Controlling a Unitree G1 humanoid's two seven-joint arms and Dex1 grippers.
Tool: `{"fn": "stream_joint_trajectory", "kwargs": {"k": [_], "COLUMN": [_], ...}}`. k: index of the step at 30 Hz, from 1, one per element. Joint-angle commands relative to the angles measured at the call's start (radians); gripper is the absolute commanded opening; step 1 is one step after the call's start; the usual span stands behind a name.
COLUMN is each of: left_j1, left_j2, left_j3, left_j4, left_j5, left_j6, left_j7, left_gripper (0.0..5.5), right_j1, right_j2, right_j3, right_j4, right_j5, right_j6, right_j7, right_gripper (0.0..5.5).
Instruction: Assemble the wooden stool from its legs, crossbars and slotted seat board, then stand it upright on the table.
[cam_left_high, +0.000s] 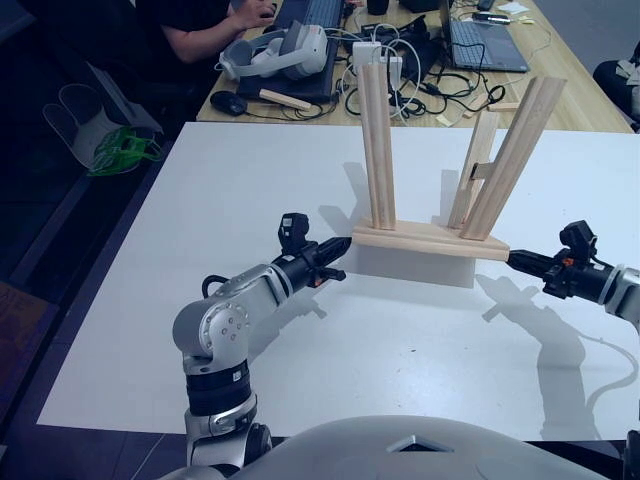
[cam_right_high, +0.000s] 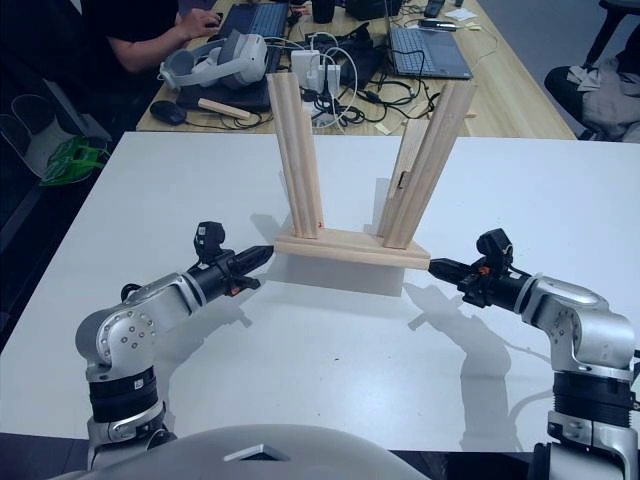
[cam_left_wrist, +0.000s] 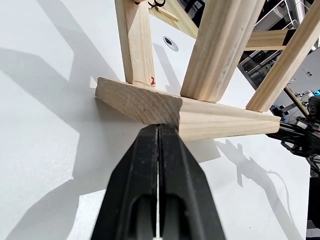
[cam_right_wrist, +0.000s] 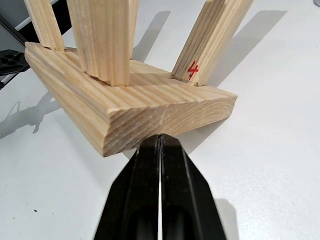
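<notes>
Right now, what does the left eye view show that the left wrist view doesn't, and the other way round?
Left eye view alone: the stool at full height, upside down, the left arm, and a headset on the desk behind. Left wrist view alone: a red mark on one of the legs. Both: the seat board, the legs, the left fingers at one end of the board and the right fingers at the board's far end.
</notes>
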Motion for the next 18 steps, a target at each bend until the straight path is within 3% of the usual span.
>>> {"fn": "stream_joint_trajectory", "kwargs": {"k": [1,18], "left_j1": [-0.044,-0.054], "left_j2": [-0.095,-0.106], "left_j3": [-0.09,-0.061], "left_j4": [-0.037,-0.03], "left_j5": [-0.167,-0.223], "left_j6": [0.039,0.037], "left_j7": [-0.084,-0.051], "left_gripper": [0.03,0.03], "right_j1": [-0.071,-0.09], "right_j2": [0.089,0.116], "right_j3": [0.055,0.031], "right_j4": [-0.092,-0.103], "right_j5": [0.15,0.189], "right_j6": [0.025,0.061], "right_j7": [0.056,0.028], "right_gripper": [0.0,0.0]}}
